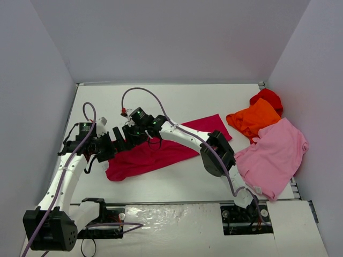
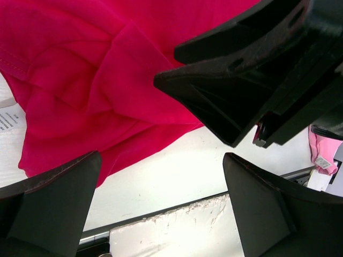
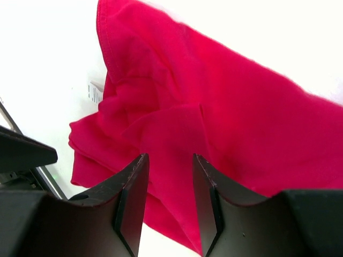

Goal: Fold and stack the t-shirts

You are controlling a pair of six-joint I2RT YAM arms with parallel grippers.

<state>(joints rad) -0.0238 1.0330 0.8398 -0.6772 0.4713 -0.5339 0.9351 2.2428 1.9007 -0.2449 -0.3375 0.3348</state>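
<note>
Shirts lie loose on the worktop (image 1: pixel 177 99). The crimson-magenta t-shirt (image 1: pixel 155 155) sits crumpled left of centre. The light pink t-shirt (image 1: pixel 273 155), orange t-shirt (image 1: pixel 254 119) and bright red t-shirt (image 1: pixel 268 98) are heaped at the right edge. The left tool (image 2: pixel 161 160) gapes wide over the crimson cloth's near edge. The right tool (image 3: pixel 170 160) stands parted above it, gripping nothing.

Illegible print, white tag (image 2: pixel 6 119)

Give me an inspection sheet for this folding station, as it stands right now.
Surface: white table.
Job's things: crimson shirt crumpled at centre; pink shirt, orange shirt and red shirt unfolded at right.
Clutter: nothing seen.
Grippers: left gripper wide open over the crimson shirt's edge; right gripper jaws apart above it.
Cables: purple cables along both arms.
Surroundings: plain walls on three sides.
</note>
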